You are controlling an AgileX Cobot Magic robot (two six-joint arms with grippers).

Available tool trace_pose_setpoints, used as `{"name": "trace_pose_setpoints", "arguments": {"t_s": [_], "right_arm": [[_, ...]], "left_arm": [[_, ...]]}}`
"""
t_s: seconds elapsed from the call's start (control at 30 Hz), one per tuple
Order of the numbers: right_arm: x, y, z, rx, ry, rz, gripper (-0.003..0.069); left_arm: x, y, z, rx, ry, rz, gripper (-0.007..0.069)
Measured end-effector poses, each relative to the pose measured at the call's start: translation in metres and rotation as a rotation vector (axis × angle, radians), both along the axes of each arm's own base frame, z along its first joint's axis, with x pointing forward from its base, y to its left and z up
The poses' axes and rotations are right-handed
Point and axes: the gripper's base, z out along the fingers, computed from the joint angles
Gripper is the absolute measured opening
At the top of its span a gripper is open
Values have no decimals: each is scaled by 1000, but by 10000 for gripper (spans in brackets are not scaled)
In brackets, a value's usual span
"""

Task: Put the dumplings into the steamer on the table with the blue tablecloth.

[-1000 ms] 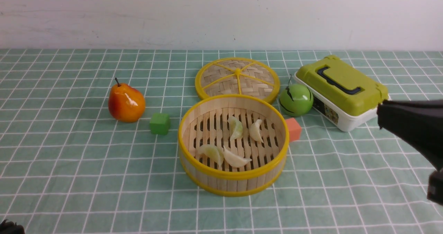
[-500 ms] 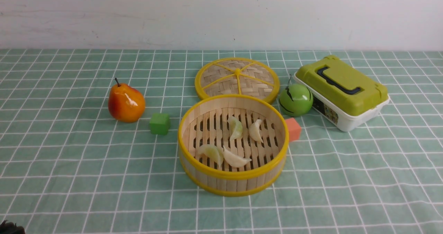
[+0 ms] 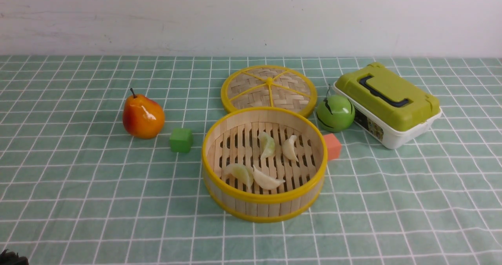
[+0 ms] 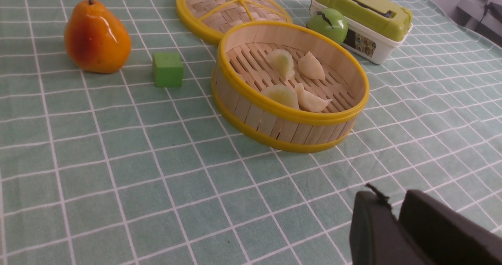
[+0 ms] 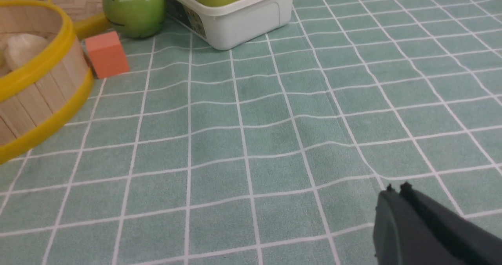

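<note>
The steamer (image 3: 264,197) stands mid-table on the blue tablecloth (image 3: 98,186). Several dumplings lie on its slatted floor: a pale green one (image 3: 268,144) and a white one (image 3: 290,147) at the back, another green one (image 3: 240,173) and another white one (image 3: 267,179) at the front. In the left wrist view my left gripper (image 4: 394,200) hovers over bare cloth well short of the steamer (image 4: 290,118), its fingers a sliver apart and empty. My right gripper (image 5: 397,188) is shut and empty over the cloth to the right of the steamer (image 5: 43,84).
An orange pear (image 3: 143,116) and a green cube (image 3: 181,140) sit left of the steamer. Behind it lies the woven lid (image 3: 269,88). To its right are a green apple (image 3: 335,113), an orange cube (image 3: 332,146) and a green-lidded box (image 3: 388,102).
My right arm, at the right edge of the front view a second ago, has pulled back out of that view. The steamer and dumplings have not moved.
</note>
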Motion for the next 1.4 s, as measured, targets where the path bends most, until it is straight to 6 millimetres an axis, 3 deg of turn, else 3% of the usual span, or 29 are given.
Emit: {"name": "trace_pose_setpoints", "arguments": {"t_s": [1.1,1.27,1.4], "right_arm": [[0,0,0,1,5,0,-1],[0,0,0,2,5,-1,3],[0,0,0,2,5,-1,8]], "left_arm": [[1,2,-2,31,5,20,122],[6,1,-3,-25,-47,61,-14],[15,2,-18,-85,-111,186,-14]]}}
